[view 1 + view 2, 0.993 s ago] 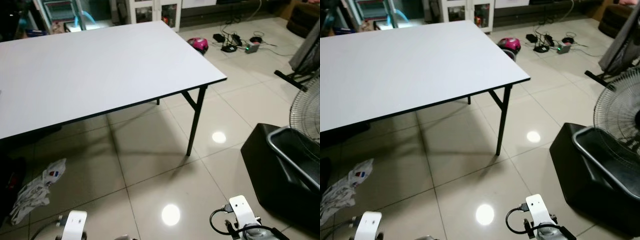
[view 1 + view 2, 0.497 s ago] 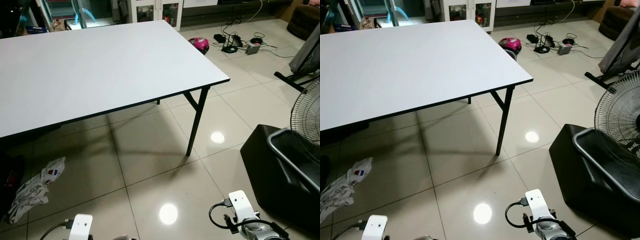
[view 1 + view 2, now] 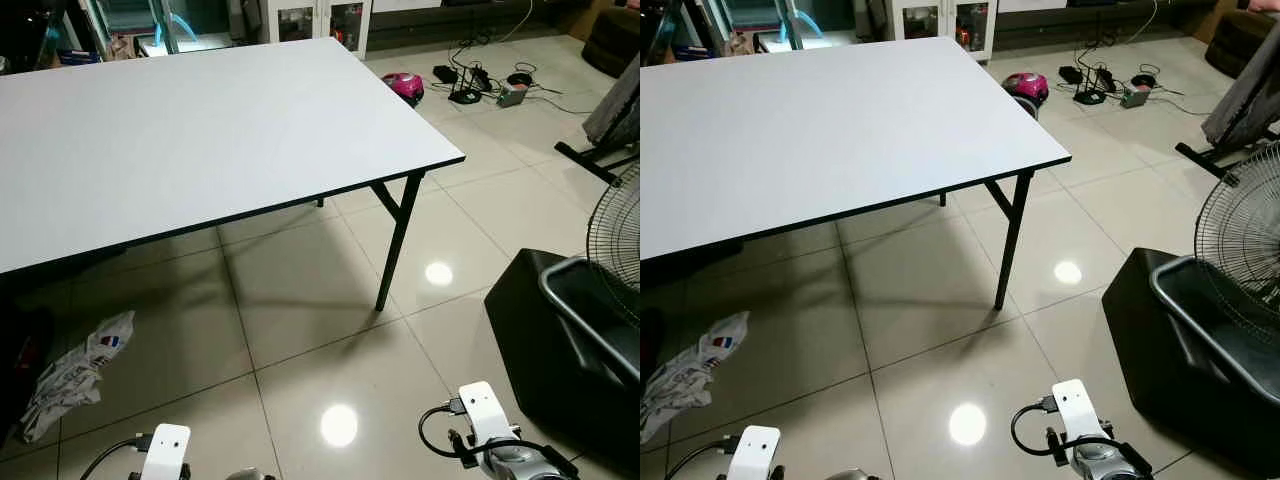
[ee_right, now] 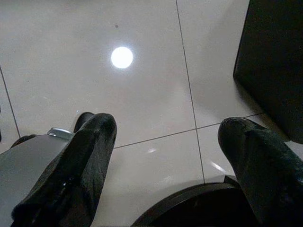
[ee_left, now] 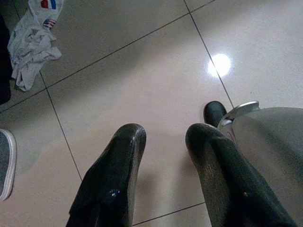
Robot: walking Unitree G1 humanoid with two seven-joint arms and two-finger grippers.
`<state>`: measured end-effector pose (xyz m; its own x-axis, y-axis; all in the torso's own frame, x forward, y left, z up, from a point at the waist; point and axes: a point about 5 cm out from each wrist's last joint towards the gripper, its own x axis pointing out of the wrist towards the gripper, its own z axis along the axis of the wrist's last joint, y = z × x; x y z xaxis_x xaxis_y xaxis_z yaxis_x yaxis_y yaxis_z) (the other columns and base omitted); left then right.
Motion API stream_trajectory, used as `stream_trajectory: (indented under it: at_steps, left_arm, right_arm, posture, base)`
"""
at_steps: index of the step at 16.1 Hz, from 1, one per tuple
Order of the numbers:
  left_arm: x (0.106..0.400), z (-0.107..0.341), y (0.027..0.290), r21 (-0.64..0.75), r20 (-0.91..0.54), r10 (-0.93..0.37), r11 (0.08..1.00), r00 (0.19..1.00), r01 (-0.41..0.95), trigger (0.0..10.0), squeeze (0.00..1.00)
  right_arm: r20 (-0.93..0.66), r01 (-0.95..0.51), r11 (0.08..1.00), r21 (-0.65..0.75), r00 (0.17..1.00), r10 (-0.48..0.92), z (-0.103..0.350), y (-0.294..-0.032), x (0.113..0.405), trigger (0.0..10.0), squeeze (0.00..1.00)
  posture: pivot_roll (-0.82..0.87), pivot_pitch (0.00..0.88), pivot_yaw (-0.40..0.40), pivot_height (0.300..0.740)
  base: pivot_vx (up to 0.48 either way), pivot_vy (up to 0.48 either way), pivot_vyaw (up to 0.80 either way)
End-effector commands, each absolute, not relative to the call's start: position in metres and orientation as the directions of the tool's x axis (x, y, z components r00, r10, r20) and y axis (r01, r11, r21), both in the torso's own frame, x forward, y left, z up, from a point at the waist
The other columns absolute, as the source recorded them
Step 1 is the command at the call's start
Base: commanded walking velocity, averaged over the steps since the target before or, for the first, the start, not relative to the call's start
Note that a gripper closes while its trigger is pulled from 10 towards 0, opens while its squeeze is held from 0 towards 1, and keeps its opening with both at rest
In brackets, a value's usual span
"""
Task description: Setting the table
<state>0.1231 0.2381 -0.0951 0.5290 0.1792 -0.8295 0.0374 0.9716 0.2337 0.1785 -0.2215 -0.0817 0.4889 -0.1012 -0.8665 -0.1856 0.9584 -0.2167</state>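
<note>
A long white folding table [image 3: 200, 130] with a black edge and black legs stands ahead of me, its top bare. Both my arms hang low at the bottom of the eye views. My left gripper [image 5: 163, 137] points down at the tiled floor, its two black fingers a small gap apart with nothing between them. My right gripper [image 4: 165, 130] also points at the floor, its fingers wide apart and empty.
A black bin [image 3: 560, 350] with a grey rim sits on the floor to my right, beside a standing fan [image 3: 615, 240]. A crumpled white cloth [image 3: 70, 375] lies on the tiles at left. A pink robot vacuum [image 3: 405, 87] and cables [image 3: 480, 80] lie beyond the table.
The whole view has shifted slightly, so the camera has moved; the table sits a little further right in the picture. My arms still hang low.
</note>
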Motion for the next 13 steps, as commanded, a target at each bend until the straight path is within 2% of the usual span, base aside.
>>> stream_trajectory:
  at_steps: [1, 13]
  left_arm:
    - [0.1236, -0.0947, 0.2377, 0.235, -0.826, 0.174, 0.971, 0.536, 0.047, 10.0, 0.00]
    - [0.1236, -0.0947, 0.2377, 0.235, -0.826, 0.174, 0.971, 0.536, 0.047, 10.0, 0.00]
  right_arm:
    - [-0.868, -0.167, 0.963, -0.212, 0.486, -0.107, -0.0821, -0.2231, 0.1769, 10.0, 0.00]
    - [-0.868, -0.167, 0.963, -0.212, 0.486, -0.107, -0.0821, -0.2231, 0.1769, 10.0, 0.00]
  posture:
    - [-0.11, 0.052, -0.006, 0.740]
    - [-0.11, 0.052, -0.006, 0.740]
  base:
    - [0.000, 0.000, 0.00]
    - [0.000, 0.000, 0.00]
